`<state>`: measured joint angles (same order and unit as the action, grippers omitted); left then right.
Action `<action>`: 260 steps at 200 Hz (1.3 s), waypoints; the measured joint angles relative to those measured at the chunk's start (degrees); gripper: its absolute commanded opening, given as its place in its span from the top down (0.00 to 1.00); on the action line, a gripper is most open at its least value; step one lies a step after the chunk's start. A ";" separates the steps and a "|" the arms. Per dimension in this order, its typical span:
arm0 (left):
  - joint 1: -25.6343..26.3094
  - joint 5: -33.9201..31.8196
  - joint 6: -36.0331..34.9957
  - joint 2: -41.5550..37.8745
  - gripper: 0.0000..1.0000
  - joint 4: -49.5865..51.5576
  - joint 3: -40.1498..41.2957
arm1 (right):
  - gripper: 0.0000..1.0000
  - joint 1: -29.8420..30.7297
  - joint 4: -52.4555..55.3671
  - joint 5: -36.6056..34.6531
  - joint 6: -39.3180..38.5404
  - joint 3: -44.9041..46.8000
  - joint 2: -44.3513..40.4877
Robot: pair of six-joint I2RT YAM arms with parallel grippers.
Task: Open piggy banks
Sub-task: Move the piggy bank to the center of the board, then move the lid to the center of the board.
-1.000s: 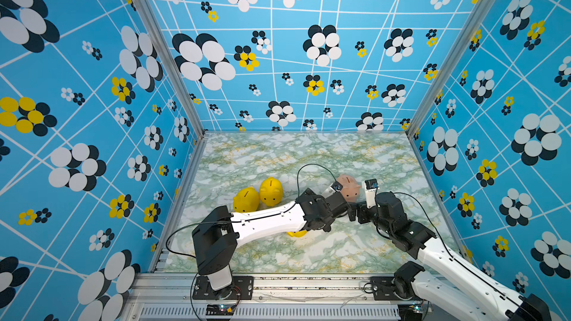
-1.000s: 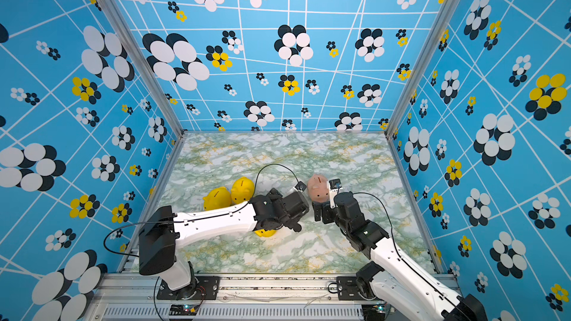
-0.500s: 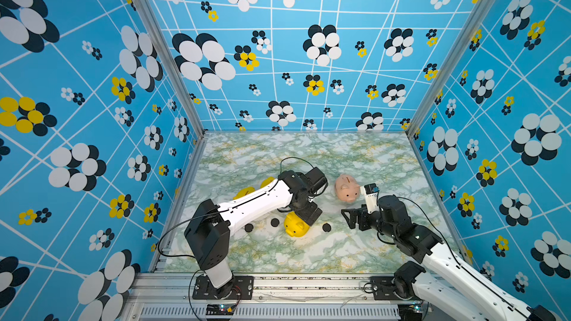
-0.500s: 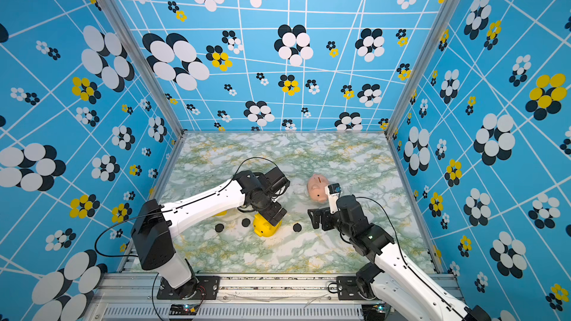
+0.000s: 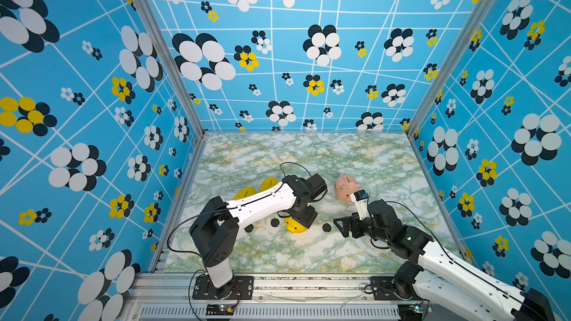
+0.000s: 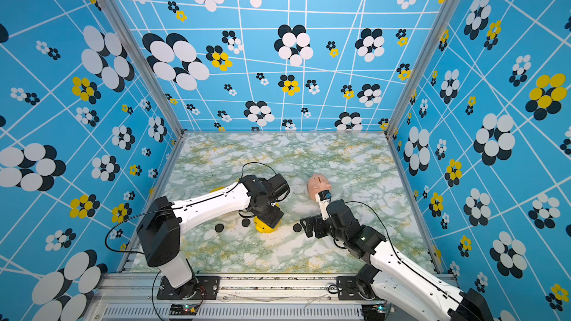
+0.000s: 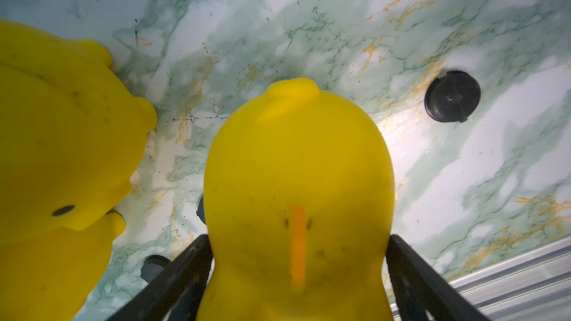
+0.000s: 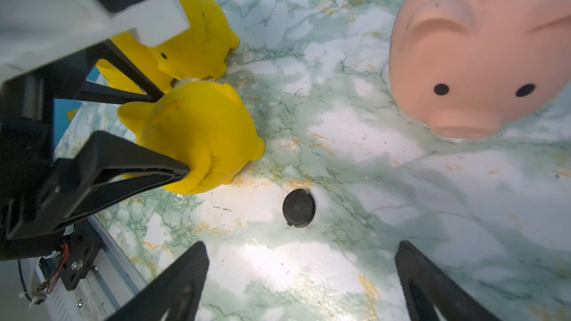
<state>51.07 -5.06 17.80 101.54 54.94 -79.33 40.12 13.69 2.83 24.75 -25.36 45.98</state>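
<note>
A yellow piggy bank (image 5: 295, 226) stands upright near the table's middle front. My left gripper (image 7: 298, 239) is over it from above, its black fingers (image 7: 191, 260) on either side of it, the coin slot between them. Two more yellow piggy banks (image 5: 244, 194) stand close together behind my left arm, partly hidden; the left wrist view shows them (image 7: 61, 134) beside the first one. A pale pink piggy bank (image 5: 346, 185) stands alone to the right. My right gripper (image 5: 341, 226) hovers low in front of it, open and empty (image 8: 302, 273).
Three loose black round discs lie on the marbled table (image 5: 309, 149): one (image 5: 326, 227) just ahead of my right gripper, also in the right wrist view (image 8: 298, 208), and two (image 5: 275, 223) (image 5: 248, 227) under my left arm. The metal front rail (image 5: 278, 282) runs along the near edge.
The two grippers have both shifted a little to the left. My left arm swung over the yellow piggy bank and is closing on it. My right arm drew back toward the front.
</note>
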 measured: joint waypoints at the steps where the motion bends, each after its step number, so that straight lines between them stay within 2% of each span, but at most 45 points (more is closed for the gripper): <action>1: -0.09 -0.04 0.02 0.15 0.19 0.07 -0.17 | 0.05 0.04 -0.02 0.04 0.00 0.00 0.04; 40: -5.55 -0.92 1.25 9.20 0.15 0.83 -12.02 | 0.06 2.21 -3.30 1.16 1.42 1.53 2.54; 72: -9.97 -4.20 2.25 16.35 0.00 0.87 -20.74 | 0.08 5.09 -5.46 2.08 1.62 1.88 7.61; 89: -11.37 -5.62 2.34 18.73 0.01 2.01 -23.78 | 0.10 7.02 -5.84 2.03 0.98 1.88 10.67; 125: -12.02 -6.62 2.05 19.32 0.01 6.21 -30.93 | 0.29 9.46 -6.97 0.26 -1.18 1.90 14.53; 141: -12.09 -6.56 1.68 18.25 0.01 6.71 -32.61 | 0.32 10.51 -7.63 -0.48 -2.84 1.90 16.20; 193: -13.33 -4.74 0.44 9.07 0.01 7.87 -31.12 | 0.45 12.15 -10.73 -4.48 -4.72 1.44 24.74; 233: -15.85 -0.28 0.66 -2.56 0.01 3.96 -19.98 | 0.58 12.15 -16.04 -6.95 -5.49 0.90 28.74; 260: -16.92 1.81 0.68 -9.53 0.01 -1.46 -9.42 | 0.68 12.15 -19.41 -7.48 -6.86 -1.49 33.46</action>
<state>34.15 -3.25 18.48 92.01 53.47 -88.75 52.27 -5.72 -4.64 17.89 -26.85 79.44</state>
